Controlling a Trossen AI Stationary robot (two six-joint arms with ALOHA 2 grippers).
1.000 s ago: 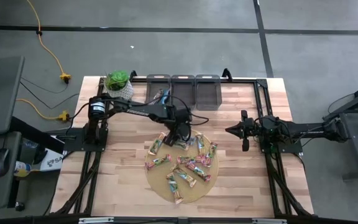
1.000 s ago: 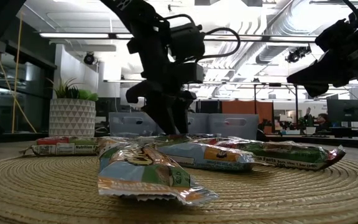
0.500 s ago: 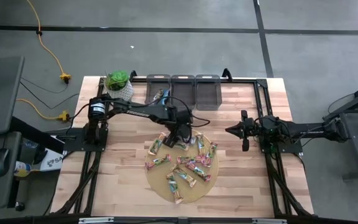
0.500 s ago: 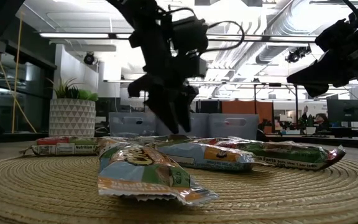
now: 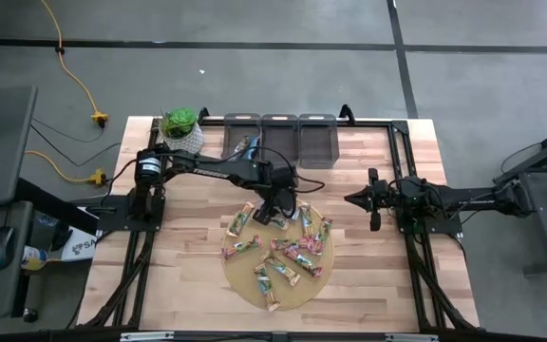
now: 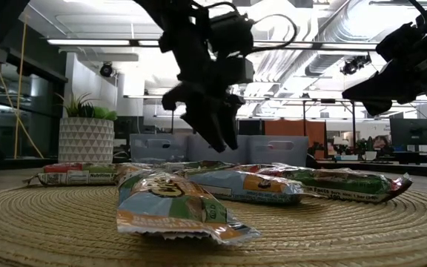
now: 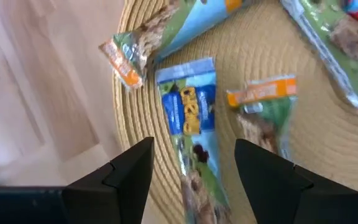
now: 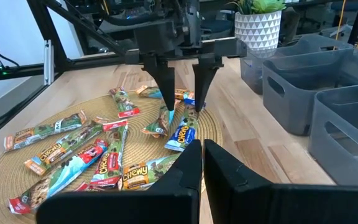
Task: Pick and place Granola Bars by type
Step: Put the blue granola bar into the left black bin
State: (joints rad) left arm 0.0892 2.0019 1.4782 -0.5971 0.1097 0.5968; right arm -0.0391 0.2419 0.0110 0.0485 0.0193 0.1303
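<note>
A: Why does the left hand [image 8: 182,84] hang over the far edge of the woven mat [image 5: 245,285]?

B: Its fingers stand spread and empty, straddling a blue-wrapped bar [image 7: 188,115] lying at the mat's rim. I judge it is lining up to pick that one.

A: And the rest of the Granola Bars [image 5: 288,252]?

B: Scattered loose across the mat, green, pink and tan wrappers mixed, some overlapping. Three grey bins [image 5: 280,138] sit in a row at the back of the surface [image 5: 188,237], probably one per type.

A: The right hand [image 5: 373,201]?

B: Parked well off the mat to the right, fingers clenched on nothing.

A: What can't you make out?

B: From above, the left arm covers the bar underneath. Something lies in the leftmost bin, but I cannot tell what. In the low view the nearest wrappers hide those behind them.
</note>
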